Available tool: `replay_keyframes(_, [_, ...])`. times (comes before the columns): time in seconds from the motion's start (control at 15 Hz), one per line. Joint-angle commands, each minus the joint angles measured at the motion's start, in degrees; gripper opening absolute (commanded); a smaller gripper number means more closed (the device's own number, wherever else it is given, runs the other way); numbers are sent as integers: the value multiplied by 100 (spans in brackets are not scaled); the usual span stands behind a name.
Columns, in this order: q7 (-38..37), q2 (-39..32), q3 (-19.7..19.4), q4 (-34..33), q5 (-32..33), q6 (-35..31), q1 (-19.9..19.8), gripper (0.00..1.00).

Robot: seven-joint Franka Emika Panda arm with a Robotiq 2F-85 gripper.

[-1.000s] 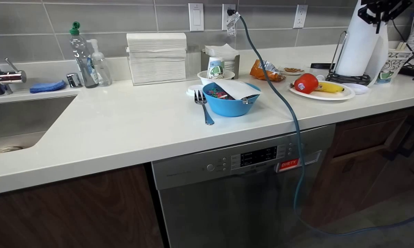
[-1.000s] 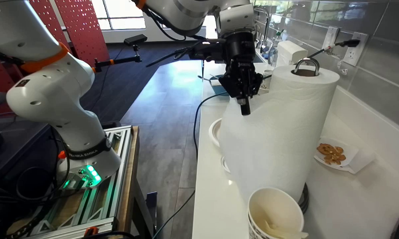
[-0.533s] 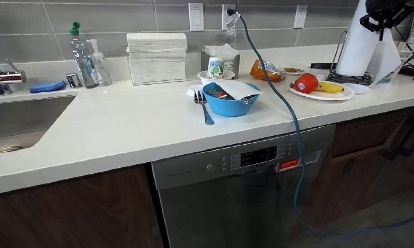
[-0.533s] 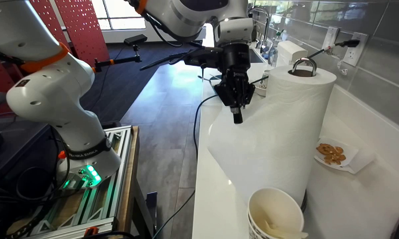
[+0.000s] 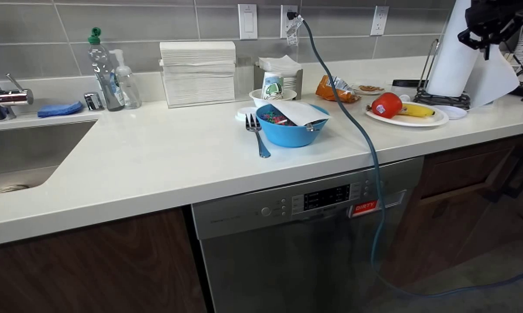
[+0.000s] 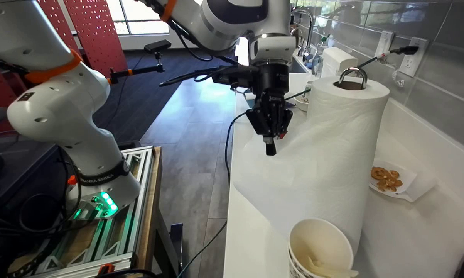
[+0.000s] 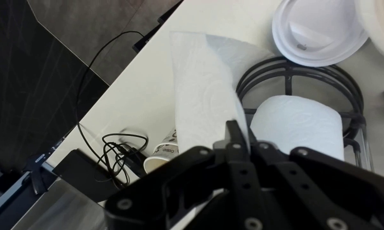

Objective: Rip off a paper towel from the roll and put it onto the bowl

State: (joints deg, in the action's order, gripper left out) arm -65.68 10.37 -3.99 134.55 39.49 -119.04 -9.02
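Standing on the counter (image 5: 157,148), the roll (image 6: 343,154) is trailing an attached paper towel (image 7: 203,91) toward the front edge; the gripper (image 6: 271,148), jaws together, is pinching that sheet; the blue bowl (image 5: 291,136) is sitting well apart, beside a fork (image 5: 260,141).

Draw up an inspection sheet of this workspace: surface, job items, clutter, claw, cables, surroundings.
Surface: white countertop with steel sink.
Roll: standing on dark wire holder.
Paper towel: hanging out from the roll, apparently not torn free.
Bowl: blue, colorful contents, white paper-like piece across the rim, fork beside.
Clutter: plate with banana and red fruit; orange snack bag.
Claw: shut on the paper towel.
Cables: teal cable from wall outlet down past dishwasher; black cord looped on countertop.
Surroundings: gray tile backsplash; red DIRTY sign on dishwasher.
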Motion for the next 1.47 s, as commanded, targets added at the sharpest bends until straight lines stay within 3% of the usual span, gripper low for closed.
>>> replay_keyframes(0.0, [131,-136,-59,58,-118,105,-11,0])
replay_keyframes(1.4, [381,-645,-193,113,-126,165,7,0])
